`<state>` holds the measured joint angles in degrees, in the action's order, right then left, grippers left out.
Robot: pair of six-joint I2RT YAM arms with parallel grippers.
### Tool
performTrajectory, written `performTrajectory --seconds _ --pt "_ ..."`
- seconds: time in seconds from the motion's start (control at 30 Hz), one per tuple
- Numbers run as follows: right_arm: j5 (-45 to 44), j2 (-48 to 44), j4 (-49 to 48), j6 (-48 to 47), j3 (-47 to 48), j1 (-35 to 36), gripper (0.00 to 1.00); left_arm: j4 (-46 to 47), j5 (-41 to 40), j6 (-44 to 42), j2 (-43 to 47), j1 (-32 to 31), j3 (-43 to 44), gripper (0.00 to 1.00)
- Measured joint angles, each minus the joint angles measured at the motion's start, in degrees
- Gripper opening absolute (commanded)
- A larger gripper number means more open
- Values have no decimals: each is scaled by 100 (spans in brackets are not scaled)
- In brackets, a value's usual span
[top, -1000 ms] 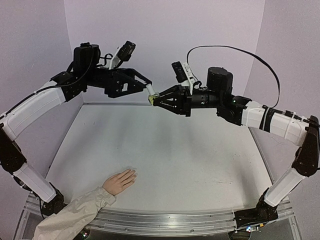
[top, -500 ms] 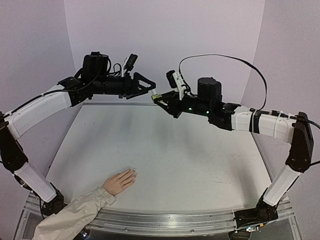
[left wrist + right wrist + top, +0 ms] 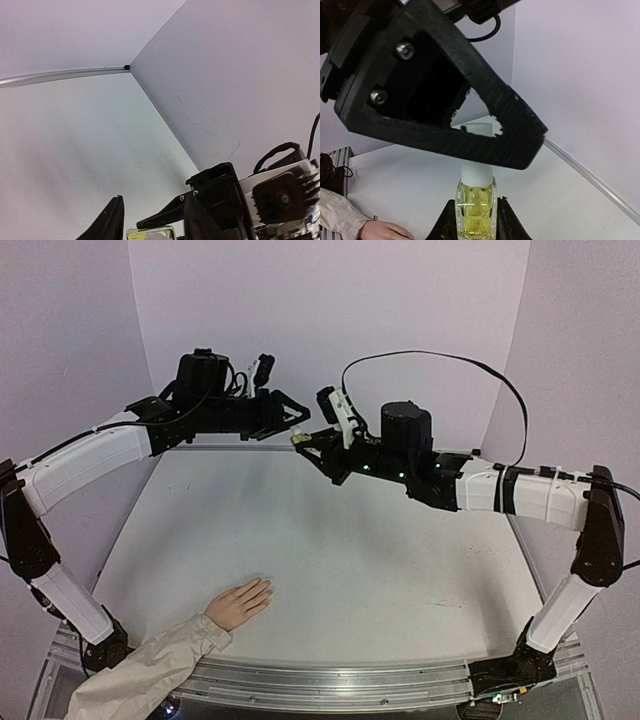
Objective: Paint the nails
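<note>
The right gripper (image 3: pixel 475 224) clamps the small yellow-green glass bottle (image 3: pixel 476 202), likely steadying it so the left gripper (image 3: pixel 296 423), at its white cap (image 3: pixel 477 175), can unscrew it. Whether that one grips, I cannot tell. The nails (image 3: pixel 266 586), on a pale peach mannequin hand (image 3: pixel 238 604), lie far below both.

- A pale grey-white table (image 3: pixel 340 530), flat and matte, runs from the near edge to the far edge.
- A ribbed metal rail (image 3: pixel 330 680) lines the near edge.
- A peach hand (image 3: pixel 238 604) lies flat, palm down, by the near-left corner, fingers pointing to the far right.
- Its nails (image 3: pixel 267 587) are too small to make out.
- A beige sleeve (image 3: pixel 150 665) trails from the wrist over the near edge, crossing the rail.
- Two black arm bases sit on the rail: one (image 3: pixel 105 650) at the near-left corner beside the sleeve, one (image 3: pixel 510 672) near the near-right corner.
</note>
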<state>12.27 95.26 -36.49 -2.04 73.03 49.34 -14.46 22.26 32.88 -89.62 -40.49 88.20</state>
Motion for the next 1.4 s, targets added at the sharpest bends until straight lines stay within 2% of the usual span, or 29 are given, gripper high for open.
performTrajectory --seconds 0.17,0.37,0.53,0.6,0.7,0.83,0.9,1.03,1.07,1.2,1.33,1.4 --pt "-251 0 0 -76 4 103 0 -4 -109 4 -74 -109 2 24" --pt "-507 7 7 -90 17 160 0 -7 -225 -168 -92 -164 2 5" --pt "-234 9 59 22 20 90 0 9 79 -544 -144 -127 7 0" --pt "286 9 68 227 20 -72 0 13 409 -767 -179 -72 46 0" --pt "1600 9 83 704 105 -411 0 50 1333 -1270 -302 44 221 0" --pt "3740 98 66 1558 490 -695 0 160 3029 -1974 -321 127 457 0" --pt "4732 214 -254 2181 750 -726 0 223 3965 -2208 -321 133 688 0" --pt "5565 157 -841 2850 841 -577 0 387 5202 -2516 -319 -35 966 0" --pt "5613 96 -861 2870 798 -540 0 417 5342 -2568 -319 -79 979 2" --pt "5300 -210 -592 2472 509 -518 0 431 5296 -2590 -328 -136 990 28" --pt "4636 -525 107 1598 374 -616 0 306 4872 -2417 -260 15 879 58" --pt "4133 -662 369 1226 295 -697 0 138 4371 -2365 -133 149 752 67"
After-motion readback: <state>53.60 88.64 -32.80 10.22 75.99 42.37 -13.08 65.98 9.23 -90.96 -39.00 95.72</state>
